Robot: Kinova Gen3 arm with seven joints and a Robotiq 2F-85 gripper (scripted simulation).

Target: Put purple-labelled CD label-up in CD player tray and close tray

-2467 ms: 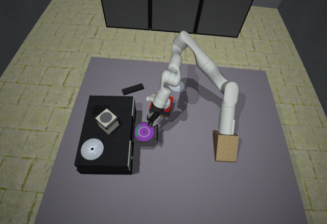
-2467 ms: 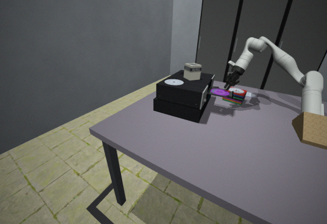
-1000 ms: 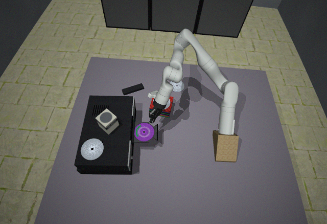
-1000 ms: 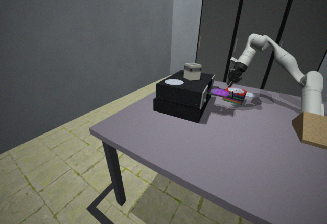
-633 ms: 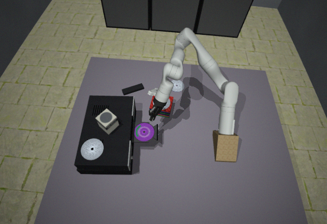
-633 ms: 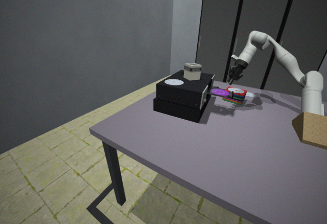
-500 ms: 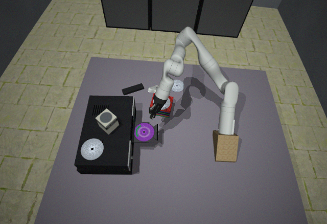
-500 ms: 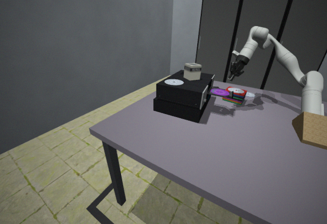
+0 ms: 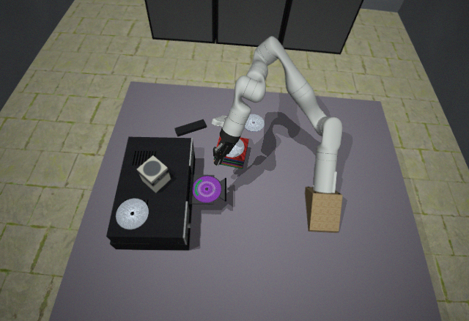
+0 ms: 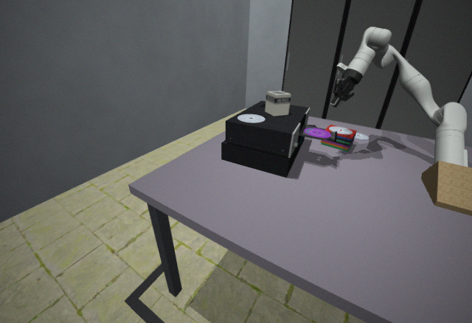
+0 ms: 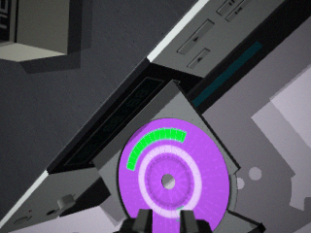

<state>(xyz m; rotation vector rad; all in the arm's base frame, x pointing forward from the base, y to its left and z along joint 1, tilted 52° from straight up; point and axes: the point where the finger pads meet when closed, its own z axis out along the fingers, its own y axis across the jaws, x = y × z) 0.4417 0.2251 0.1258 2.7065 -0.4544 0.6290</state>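
the gripper [image 9: 217, 159] hung above the table [image 9: 264, 264] with its jaws nearly together and nothing between them, touching nothing, at about 1 o'clock from the purple disc [image 9: 206, 188] in the top view. that one purple disc lay label-up in the round recess of the open tray [image 9: 226, 190], which stuck out at 3 o'clock from the single black player [image 9: 159, 219]. three silver discs showed: one on the player's lid [image 9: 131, 213], one on the stack of cases [image 9: 237, 160], one on the table [image 9: 253, 122]; also one small box [image 9: 153, 173] on the player and one black remote [image 9: 190, 127].
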